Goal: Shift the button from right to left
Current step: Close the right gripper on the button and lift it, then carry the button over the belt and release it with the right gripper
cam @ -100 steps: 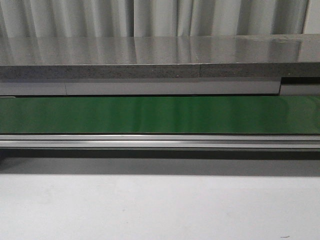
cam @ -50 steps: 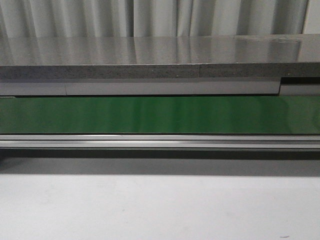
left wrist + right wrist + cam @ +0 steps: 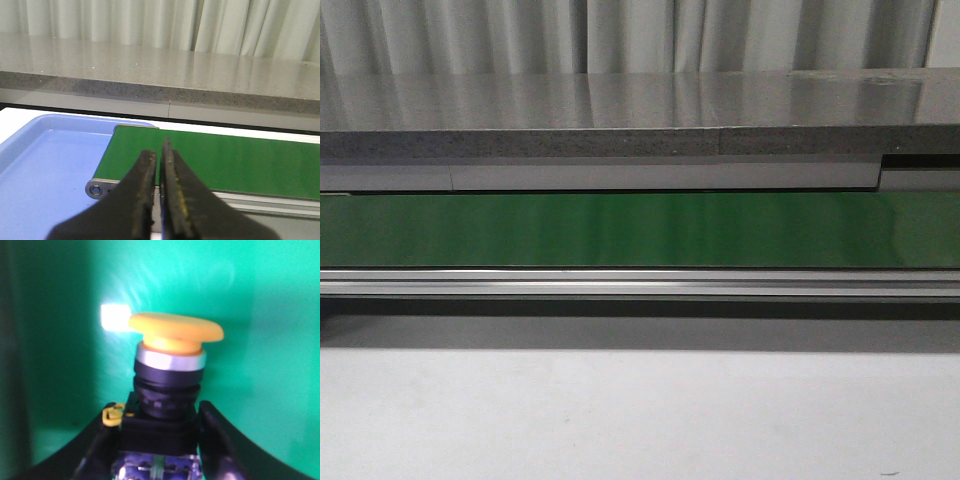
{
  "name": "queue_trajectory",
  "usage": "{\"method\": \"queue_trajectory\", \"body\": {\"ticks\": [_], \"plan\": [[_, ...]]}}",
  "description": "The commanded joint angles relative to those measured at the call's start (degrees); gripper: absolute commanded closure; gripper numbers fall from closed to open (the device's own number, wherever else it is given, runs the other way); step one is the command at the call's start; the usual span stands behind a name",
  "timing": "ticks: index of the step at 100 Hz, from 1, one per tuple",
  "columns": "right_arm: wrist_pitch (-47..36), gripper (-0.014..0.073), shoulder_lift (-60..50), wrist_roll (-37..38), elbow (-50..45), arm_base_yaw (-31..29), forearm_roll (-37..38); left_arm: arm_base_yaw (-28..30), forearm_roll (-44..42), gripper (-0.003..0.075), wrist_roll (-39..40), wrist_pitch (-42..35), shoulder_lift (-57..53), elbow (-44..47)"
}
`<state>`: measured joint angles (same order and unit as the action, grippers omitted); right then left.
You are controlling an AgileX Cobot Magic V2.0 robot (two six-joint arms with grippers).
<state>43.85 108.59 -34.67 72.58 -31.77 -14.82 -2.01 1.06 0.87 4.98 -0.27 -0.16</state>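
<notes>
**Button: in transit, pick done, placement outstanding**

Conveyor belt (image 3: 640,230): green, nothing on the stretch seen from the front; neither arm shows there.
Blue tray (image 3: 45,170): at the belt's end, the part in view holds nothing.
Left gripper (image 3: 159,190): fingers pressed together, carrying nothing, poised near the tray.
Right gripper (image 3: 157,432): clamped on the black body.
Button (image 3: 167,375): yellow cap upright over green surface. Judged: transfer leftward and release remain.

1 button (image 3: 170,370), 1 tray (image 3: 45,165), 1 belt (image 3: 640,230)
</notes>
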Motion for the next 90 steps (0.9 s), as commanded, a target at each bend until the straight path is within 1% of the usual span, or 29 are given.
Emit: {"method": "queue_trajectory", "body": {"ticks": [1, 15, 28, 53, 90], "plan": [[1.03, 0.0357, -5.93, -0.25, 2.57, 0.18, -3.23, -0.46, 0.43, 0.0715, 0.65, -4.45, -2.14, 2.33], [2.58, 0.0357, -9.71, 0.35, 2.82, 0.92, -6.04, -0.46, 0.43, 0.0715, 0.65, -4.45, -2.14, 2.33], [3.47, 0.0357, -12.58, 2.58, 2.82, 3.65, -5.94, -0.46, 0.43, 0.0715, 0.65, -4.45, -2.14, 2.33], [4.85, 0.0357, -16.35, 3.32, 0.88, 8.73, -4.98, -0.46, 0.43, 0.0715, 0.65, -4.45, -2.14, 2.33], [2.28, 0.0357, -17.80, 3.37, -5.32, 10.32, -5.10, -0.46, 0.43, 0.0715, 0.65, -4.45, -2.14, 2.33]]}}
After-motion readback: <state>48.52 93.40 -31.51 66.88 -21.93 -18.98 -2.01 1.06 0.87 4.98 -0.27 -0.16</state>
